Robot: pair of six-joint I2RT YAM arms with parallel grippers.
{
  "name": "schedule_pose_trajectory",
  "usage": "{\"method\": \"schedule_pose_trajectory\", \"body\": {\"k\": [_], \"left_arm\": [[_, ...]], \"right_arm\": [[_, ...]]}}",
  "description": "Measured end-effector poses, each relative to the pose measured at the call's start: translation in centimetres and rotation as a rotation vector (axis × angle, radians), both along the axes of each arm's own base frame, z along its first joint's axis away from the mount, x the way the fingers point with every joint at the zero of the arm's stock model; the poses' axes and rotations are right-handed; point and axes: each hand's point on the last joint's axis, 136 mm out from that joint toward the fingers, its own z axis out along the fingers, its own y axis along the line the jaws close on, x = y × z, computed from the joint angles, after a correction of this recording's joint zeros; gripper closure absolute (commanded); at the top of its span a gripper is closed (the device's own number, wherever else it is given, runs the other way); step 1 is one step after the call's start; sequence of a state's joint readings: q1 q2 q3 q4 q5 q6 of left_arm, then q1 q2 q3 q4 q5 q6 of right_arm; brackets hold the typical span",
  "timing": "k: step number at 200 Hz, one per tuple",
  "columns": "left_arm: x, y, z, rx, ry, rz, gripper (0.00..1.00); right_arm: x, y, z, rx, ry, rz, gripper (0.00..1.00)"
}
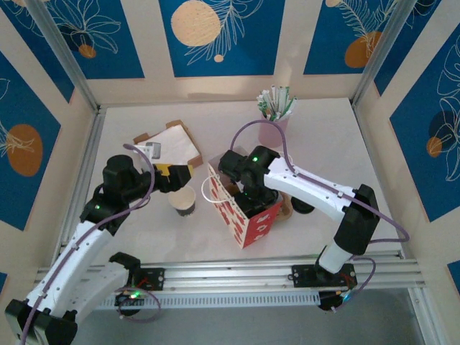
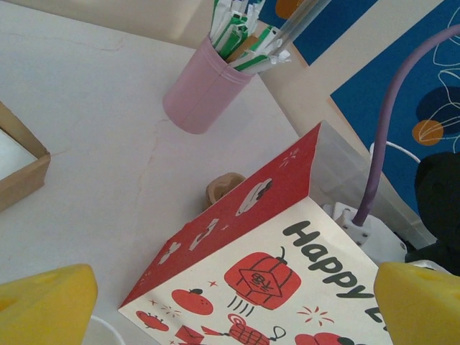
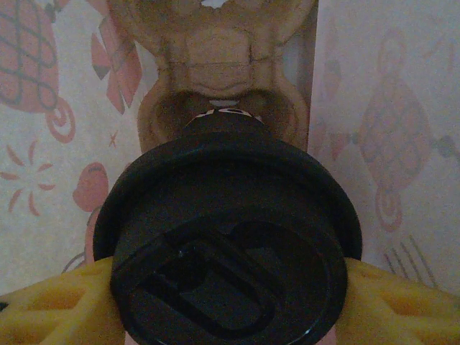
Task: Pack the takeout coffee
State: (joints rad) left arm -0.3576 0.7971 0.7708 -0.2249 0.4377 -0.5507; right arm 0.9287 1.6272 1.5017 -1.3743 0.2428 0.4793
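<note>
1. Presently the right tool (image 3: 230, 305) is closed on a lidded coffee cup (image 3: 230, 237), one yellow finger (image 3: 50, 309) pressed against each side of the black lid.
2. That cup hangs inside the red paper bag (image 1: 248, 219), the bag's printed walls (image 3: 388, 144) rising on both sides of it in the right wrist view.
3. Below the cup, on the bag's floor, lies a brown pulp cup carrier (image 3: 215, 65); whether the cup's base touches it cannot be told.
4. From above, the right arm (image 1: 316, 190) reaches in from the right and dips into the bag's open mouth.
5. The left tool (image 1: 181, 172) stands wide open and holds nothing, its yellow fingers (image 2: 43, 305) far apart.
6. It hovers just left of the bag, above an open paper cup (image 1: 185, 203) that stands upright on the table (image 1: 323, 144) beside the bag.
7. A brown pulp piece (image 1: 285, 210) lies on the table just right of the bag.
8. A pink holder (image 1: 275, 123) full of wrapped straws (image 1: 277, 100) stands upright near the back wall, well apart from the bag.
9. A flat cardboard box (image 1: 169, 144) lies at the back left, behind the left tool.
</note>
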Motion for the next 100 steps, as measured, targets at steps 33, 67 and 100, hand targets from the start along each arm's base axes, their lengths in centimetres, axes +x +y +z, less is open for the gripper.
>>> {"method": "schedule_pose_trajectory", "body": {"k": [33, 67, 100], "left_arm": [[0.2, -0.1, 0.9, 0.009, -0.007, -0.009, 0.01], [0.3, -0.3, 2.4, 0.011, -0.047, -0.018, 0.01], [0.7, -0.5, 2.2, 0.016, -0.038, -0.021, 0.01]], "right_arm": [[0.1, -0.1, 0.0, 0.000, 0.000, -0.004, 0.42], [0.2, -0.1, 0.0, 0.005, 0.005, -0.012, 0.42], [0.2, -0.1, -0.1, 0.002, 0.008, -0.014, 0.42]]}}
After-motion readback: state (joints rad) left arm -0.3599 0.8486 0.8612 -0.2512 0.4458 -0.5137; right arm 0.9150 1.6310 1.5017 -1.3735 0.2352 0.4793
